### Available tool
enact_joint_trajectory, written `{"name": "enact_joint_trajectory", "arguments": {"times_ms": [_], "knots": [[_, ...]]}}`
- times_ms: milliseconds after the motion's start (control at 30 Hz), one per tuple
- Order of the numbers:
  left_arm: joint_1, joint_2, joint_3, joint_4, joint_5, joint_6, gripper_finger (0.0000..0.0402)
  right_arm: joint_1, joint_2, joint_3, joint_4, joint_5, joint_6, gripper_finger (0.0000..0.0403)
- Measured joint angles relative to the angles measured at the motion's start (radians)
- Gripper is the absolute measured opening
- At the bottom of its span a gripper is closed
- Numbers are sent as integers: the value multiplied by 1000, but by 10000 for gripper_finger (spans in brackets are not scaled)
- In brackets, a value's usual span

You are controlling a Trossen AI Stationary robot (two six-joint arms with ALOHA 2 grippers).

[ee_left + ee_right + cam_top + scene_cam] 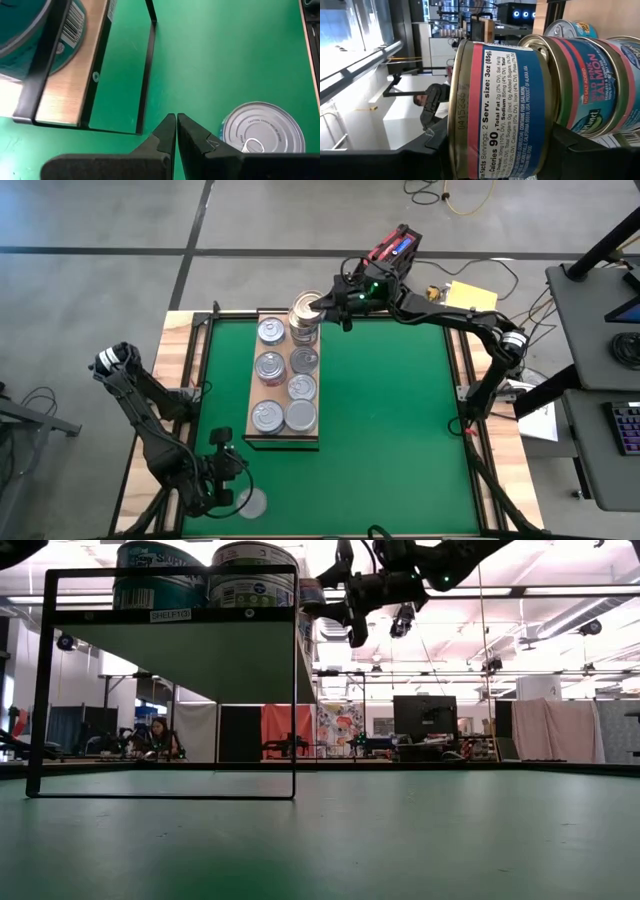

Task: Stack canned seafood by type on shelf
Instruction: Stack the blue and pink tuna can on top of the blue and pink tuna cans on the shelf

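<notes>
One tin (253, 501) off-shelf (253, 379) — beside left gripper (222, 471)

- A green mat (390, 410) covers the table top.
- Bare wood of the table (178, 340) shows along the sides of the mat.
- A yellow cable (470, 200) lies curled on the grey floor past the table.
- A grey desk (590, 320) stands off to one side, with a keyboard (626, 428) on it.
- Far back in the room, a person (157, 736) sits at a desk.
- A dark screen (424, 716) stands back there too.
- Orange and pale curtains (288, 730) hang along the back wall.
</notes>
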Motion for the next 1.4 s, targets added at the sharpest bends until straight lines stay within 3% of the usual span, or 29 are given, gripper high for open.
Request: {"name": "enact_joint_trajectory", "arguments": {"times_ms": [233, 533, 1033, 1400], "knots": [[3, 0, 0, -1, -17, 0, 0, 0, 0, 0, 0, 2, -3, 181], [6, 0, 0, -2, -17, 5, 0, 0, 0, 0, 2, 2, -15, 248], [18, 0, 0, -1, -17, 5, 0, 6, 0, 9, -10, 24, -50, 241], [27, 0, -2, -1, -36, 8, 0, 10, -2, 107, -246, 51, -194, 238]]}}
